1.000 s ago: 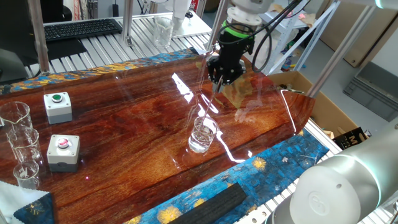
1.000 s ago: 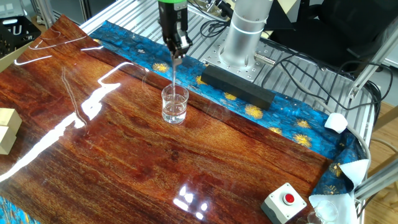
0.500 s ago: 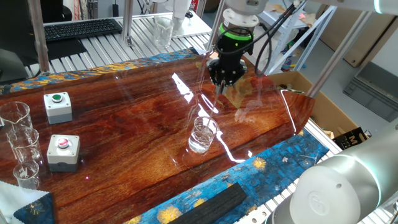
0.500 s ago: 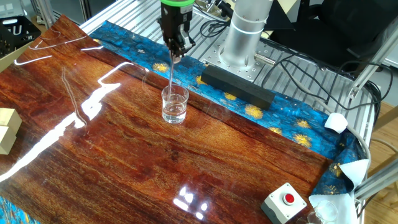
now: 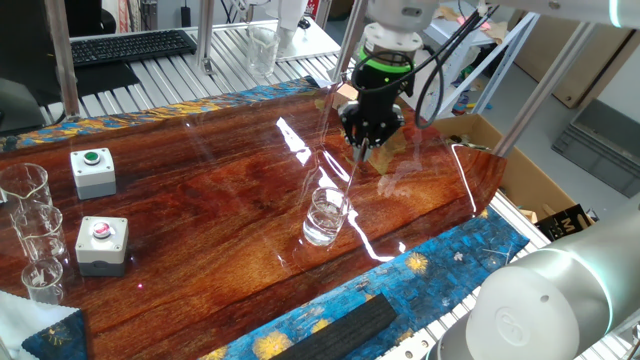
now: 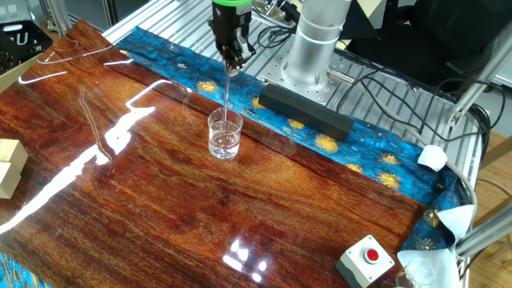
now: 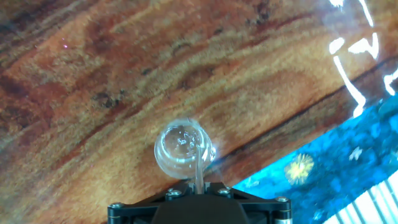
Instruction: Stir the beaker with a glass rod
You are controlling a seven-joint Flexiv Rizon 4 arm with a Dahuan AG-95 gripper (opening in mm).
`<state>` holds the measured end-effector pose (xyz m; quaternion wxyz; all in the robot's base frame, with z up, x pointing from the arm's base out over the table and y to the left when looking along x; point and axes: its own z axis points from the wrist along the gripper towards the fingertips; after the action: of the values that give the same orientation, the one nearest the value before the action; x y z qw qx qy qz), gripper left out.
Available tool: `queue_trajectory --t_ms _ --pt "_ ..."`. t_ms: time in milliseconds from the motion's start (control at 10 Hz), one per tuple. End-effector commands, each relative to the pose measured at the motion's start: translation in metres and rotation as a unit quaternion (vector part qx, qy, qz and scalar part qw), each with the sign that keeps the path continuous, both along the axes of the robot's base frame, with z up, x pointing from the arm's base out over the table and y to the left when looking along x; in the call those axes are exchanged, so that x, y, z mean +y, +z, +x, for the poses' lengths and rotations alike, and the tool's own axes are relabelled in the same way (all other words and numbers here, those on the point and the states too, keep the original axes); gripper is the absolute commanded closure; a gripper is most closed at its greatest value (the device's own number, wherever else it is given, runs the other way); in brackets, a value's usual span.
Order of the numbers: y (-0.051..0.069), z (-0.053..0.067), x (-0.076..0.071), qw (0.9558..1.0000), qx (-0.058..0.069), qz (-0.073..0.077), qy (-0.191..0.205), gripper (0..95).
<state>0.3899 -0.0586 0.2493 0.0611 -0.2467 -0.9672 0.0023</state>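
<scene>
Hand view, beaker: seen from above as a clear round mouth on the wooden counter, just ahead of the fingers.
Glass rod: held near-upright, tilted, its lower end inside the beaker's rim.
Pincer: closed on the rod's top end, above the beaker.
Beaker's place: upright on the counter, near the blue patterned cloth.
Surroundings: two grey button boxes and three clear beakers stand well apart from it.
</scene>
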Motion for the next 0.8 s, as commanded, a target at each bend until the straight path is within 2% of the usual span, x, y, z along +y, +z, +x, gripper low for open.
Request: queue_trajectory --t_ms 100,200,400,500,600,700,800 --pt "0.002 -0.002 0.002 0.9985 -0.005 0.042 -0.034 95.0" --pt "0.002 -0.002 0.002 0.9964 -0.011 0.067 -0.052 95.0" --pt "0.003 0.002 0.002 0.9927 -0.028 0.089 -0.077 95.0" --pt "0.003 0.005 0.002 0.9929 -0.042 0.082 -0.075 95.0" --pt "0.003 0.01 0.0 0.9943 -0.055 0.067 -0.063 95.0" --pt "0.003 0.017 -0.002 0.9966 -0.062 0.036 -0.041 95.0" --pt "0.003 0.02 -0.004 0.9968 -0.066 0.028 -0.036 95.0"
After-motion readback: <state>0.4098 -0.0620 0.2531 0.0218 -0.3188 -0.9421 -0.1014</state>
